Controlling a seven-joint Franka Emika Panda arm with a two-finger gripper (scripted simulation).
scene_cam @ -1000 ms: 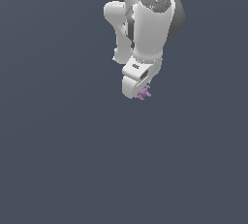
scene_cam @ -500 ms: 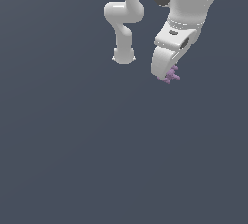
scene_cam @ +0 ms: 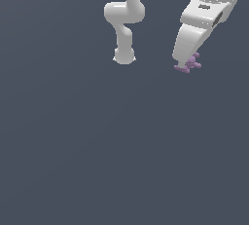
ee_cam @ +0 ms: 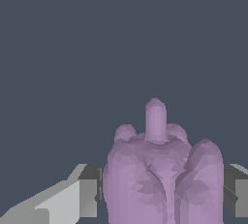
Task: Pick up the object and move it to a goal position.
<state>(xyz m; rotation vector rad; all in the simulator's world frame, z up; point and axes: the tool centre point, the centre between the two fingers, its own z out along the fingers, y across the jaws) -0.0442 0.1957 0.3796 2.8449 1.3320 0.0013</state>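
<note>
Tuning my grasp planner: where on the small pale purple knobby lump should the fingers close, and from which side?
Across the pale purple knobby lump's wide bulging body, one finger on each flank, as the white gripper does now. Come from the end opposite the central spike: the spikes are too thin to clamp.

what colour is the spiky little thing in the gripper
Pale purple, plain with no pattern. The object shows best in the wrist view, between the gripper fingers.

Plain dark grey-blue floor (scene_cam: 97, 160)
</note>
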